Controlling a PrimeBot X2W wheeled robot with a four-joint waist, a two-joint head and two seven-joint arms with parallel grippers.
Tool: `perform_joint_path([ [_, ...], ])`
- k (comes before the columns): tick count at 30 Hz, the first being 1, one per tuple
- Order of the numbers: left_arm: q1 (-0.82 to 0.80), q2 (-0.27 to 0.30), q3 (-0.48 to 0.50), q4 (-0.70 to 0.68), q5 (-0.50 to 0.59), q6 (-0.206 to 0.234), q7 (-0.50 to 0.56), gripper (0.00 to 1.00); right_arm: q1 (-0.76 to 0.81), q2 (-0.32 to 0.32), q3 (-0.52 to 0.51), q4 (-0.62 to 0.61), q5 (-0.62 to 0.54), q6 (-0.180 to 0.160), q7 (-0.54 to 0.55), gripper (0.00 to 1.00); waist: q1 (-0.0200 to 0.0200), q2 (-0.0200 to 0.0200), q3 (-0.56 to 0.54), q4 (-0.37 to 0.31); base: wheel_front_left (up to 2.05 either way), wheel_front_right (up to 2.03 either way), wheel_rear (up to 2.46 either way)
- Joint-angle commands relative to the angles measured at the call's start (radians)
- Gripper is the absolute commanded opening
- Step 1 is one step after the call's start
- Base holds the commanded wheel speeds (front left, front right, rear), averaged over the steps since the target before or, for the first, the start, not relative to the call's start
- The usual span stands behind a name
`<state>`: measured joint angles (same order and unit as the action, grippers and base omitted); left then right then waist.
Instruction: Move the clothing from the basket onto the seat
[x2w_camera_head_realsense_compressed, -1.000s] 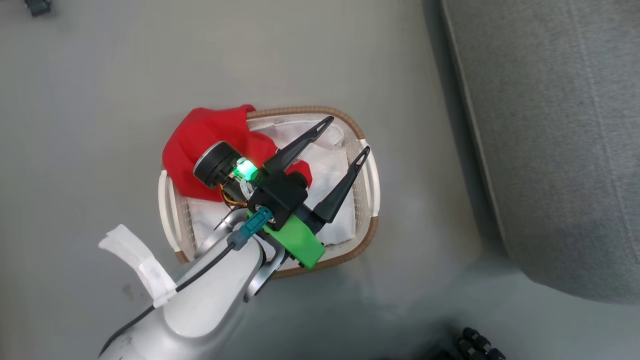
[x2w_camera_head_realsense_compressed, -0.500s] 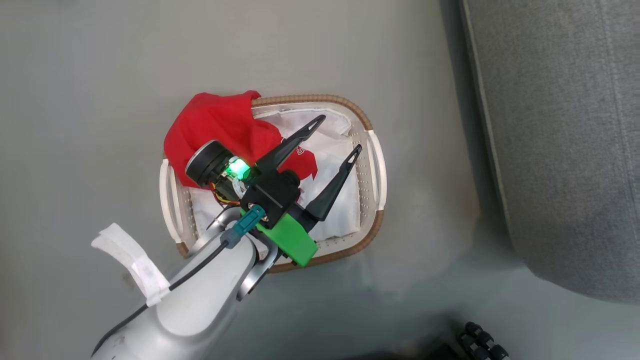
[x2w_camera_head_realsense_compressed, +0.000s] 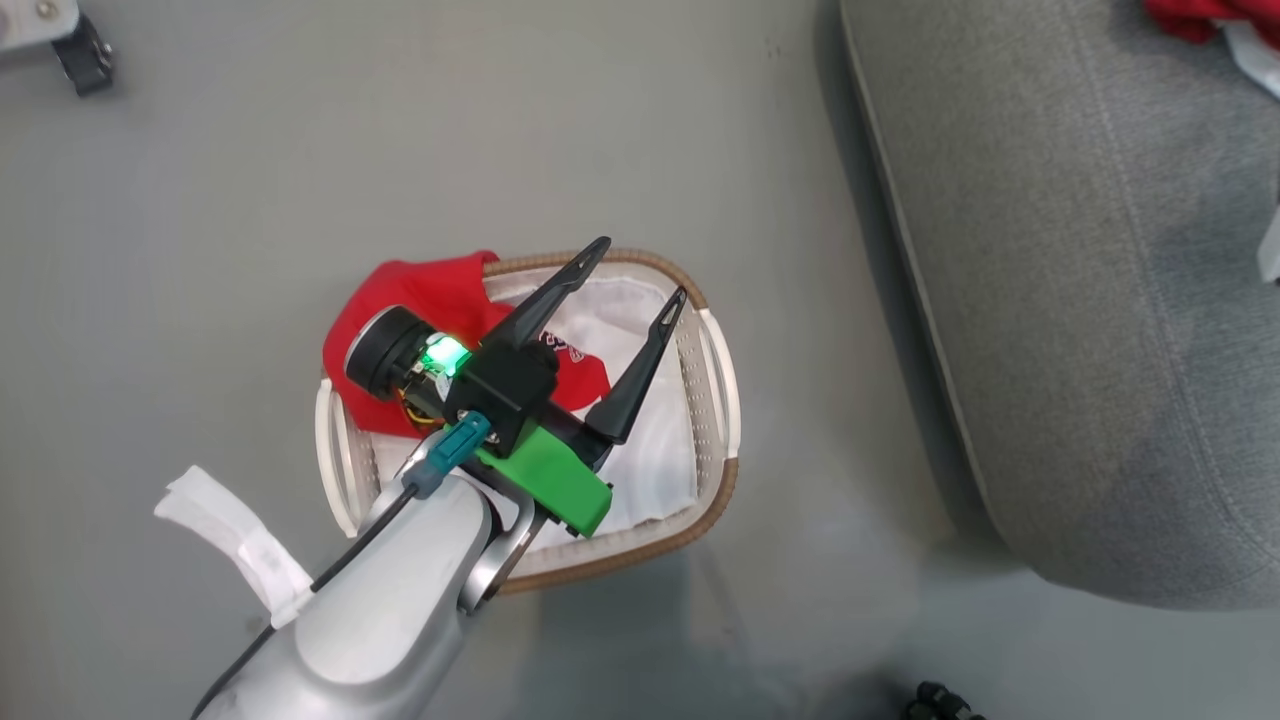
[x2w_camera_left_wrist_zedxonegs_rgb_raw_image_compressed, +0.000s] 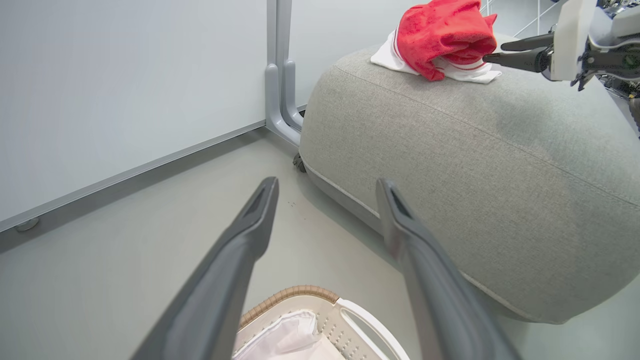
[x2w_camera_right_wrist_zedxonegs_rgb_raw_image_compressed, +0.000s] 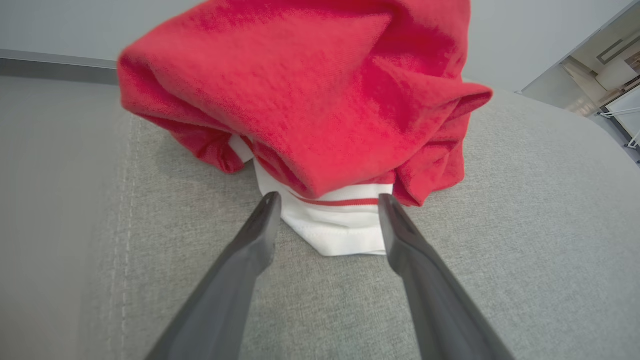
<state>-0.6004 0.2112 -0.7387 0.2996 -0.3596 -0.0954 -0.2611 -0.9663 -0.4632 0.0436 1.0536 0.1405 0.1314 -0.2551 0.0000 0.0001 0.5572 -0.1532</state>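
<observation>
Left gripper under my control hangs over basket on grey floor, jaws spread wide, nothing between them. Red garment lies at basket's left end, draped over woven rim — white liner bare beside it. My right gripper sits low over seat, jaws spread, tips just short of bunched red-and-white garment resting on cushion — not pinching it.

Red garment in basket: part hidden under left gripper, lettering unreadable. Second garment, far right of basket: cut by top edge.
</observation>
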Motion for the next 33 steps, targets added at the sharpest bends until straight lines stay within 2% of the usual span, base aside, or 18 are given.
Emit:
perform_joint_path([
  [1,0.021,0.002,0.014,0.001,-0.006,0.004,-0.005,1.00,0.025,0.000,0.009,-0.008,0.003,-0.001,-0.004,1.00,0.0000,-0.0001,-0.057,-0.006,0.00,0.00,0.00],
  [15,0.201,-0.044,0.216,0.015,-0.034,0.018,-0.003,1.00,0.096,0.051,0.111,-0.083,0.038,-0.001,-0.009,1.00,0.0000,-0.0001,-0.302,0.072,0.00,0.00,0.00],
  [22,0.310,-0.057,0.328,0.036,-0.024,0.016,-0.003,1.00,0.154,0.117,0.077,-0.129,0.013,-0.001,-0.010,1.00,0.0000,-0.0001,-0.396,0.120,0.00,0.00,0.00],
  [33,0.461,-0.096,0.496,0.021,0.002,0.025,-0.003,1.00,0.382,0.244,0.005,-0.340,-0.026,-0.001,-0.010,1.00,0.0000,-0.0001,-0.465,0.168,0.00,0.00,0.00],
])
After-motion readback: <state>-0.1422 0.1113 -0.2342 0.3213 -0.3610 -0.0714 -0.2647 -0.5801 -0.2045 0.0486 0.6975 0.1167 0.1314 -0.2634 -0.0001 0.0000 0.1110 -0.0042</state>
